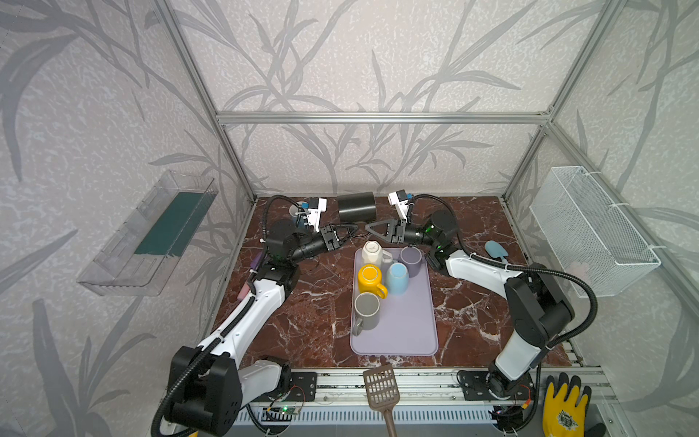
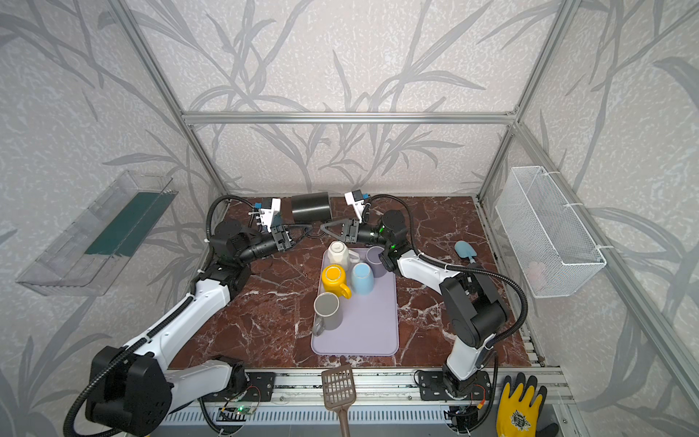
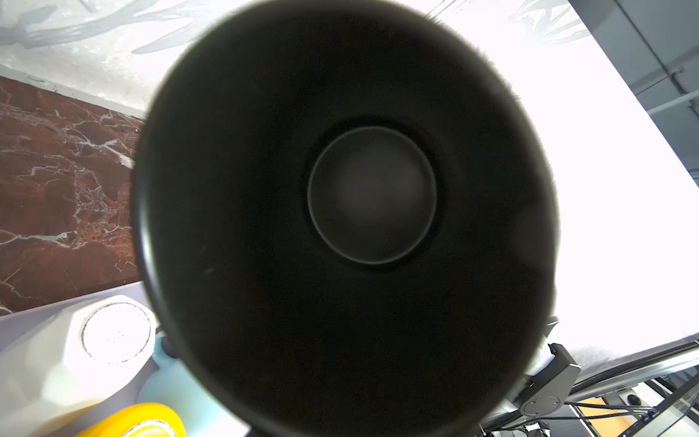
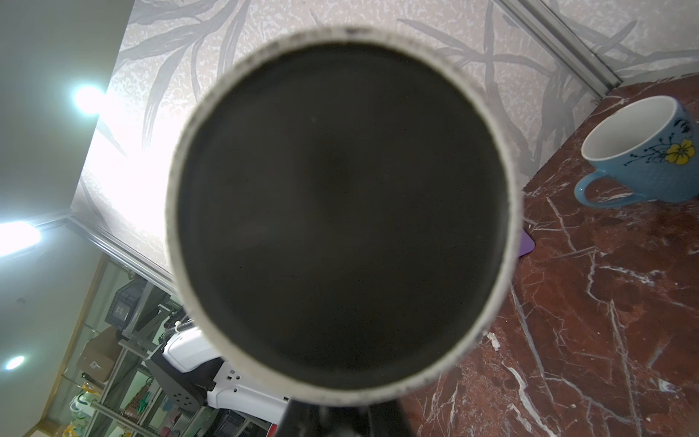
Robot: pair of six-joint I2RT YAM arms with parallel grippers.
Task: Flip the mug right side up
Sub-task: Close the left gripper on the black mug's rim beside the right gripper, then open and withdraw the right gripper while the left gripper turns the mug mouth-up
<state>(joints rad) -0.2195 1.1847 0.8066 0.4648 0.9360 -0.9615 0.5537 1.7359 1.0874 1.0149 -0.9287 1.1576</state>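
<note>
Black mug (image 1: 356, 207): in the air on its side, just beyond the far end of the purple tray (image 1: 412, 333), resting on nothing.
Mug's axis: level, running from arm to arm. The left wrist view looks straight into its open mouth, and the right wrist view faces its flat base.
Right gripper (image 1: 372, 229): just under the base end, jaws pinched together. I judge it carries the mug, likely by the handle, though I cannot make the handle out.
Left gripper (image 1: 351, 230): just under the mouth end, almost tip to tip with the right one. Its jaws stand fairly narrow.
Nearer arm: neither, since one sits at each end.
Coming move: to my eye a handover, with the left gripper closing on the mug and the right one then opening.
White mug (image 1: 372, 252): bottom up on the tray's far corner, right below the held mug, so setting down there looks cramped. The tray's near right corner lies bare.
</note>
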